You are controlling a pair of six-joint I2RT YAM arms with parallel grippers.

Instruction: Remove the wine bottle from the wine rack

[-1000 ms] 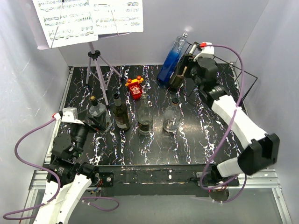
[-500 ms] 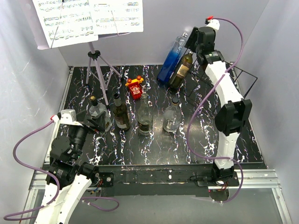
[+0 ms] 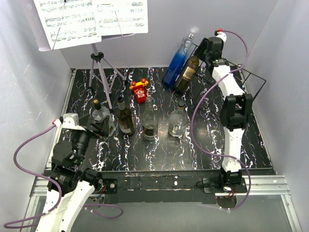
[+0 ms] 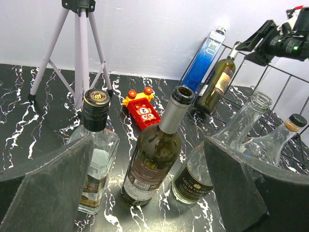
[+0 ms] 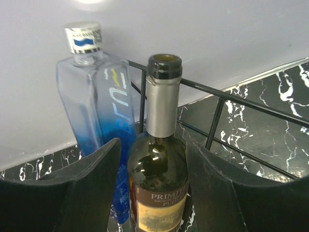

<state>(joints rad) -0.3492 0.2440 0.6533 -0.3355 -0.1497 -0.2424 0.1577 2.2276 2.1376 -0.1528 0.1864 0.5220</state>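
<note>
— Where's the wine bottle right now?

— Upper right of the overhead view, at the back of the black marbled table [image 3: 203,140]. The wine bottle [image 3: 189,72] leans back in the wine rack [image 3: 253,75]. It's dark glass with a silver foil neck. A tall blue bottle [image 3: 176,63] leans just beside it, toward the left of the frame.

— And the right arm?

— It's stretched all the way up to the bottle. In its own camera, the right gripper [image 5: 153,145] has the bottle's shoulder between its fingers [image 5: 96,183], one on each side. On the left of that frame a sliver of blue shows between finger and glass. On the right the finger looks flush against it. I'd say they're apart, not clamped.

— The left one?

— The left gripper [image 4: 148,145] sits in the lower left of the overhead view, spread wide with nothing in it. It faces a row of upright bottles [image 3: 149,123] mid-table.

— Anything else out there?

— A small red toy [image 3: 139,90] stands behind that row. A tripod music stand [image 3: 99,63] is in the upper left.
</note>
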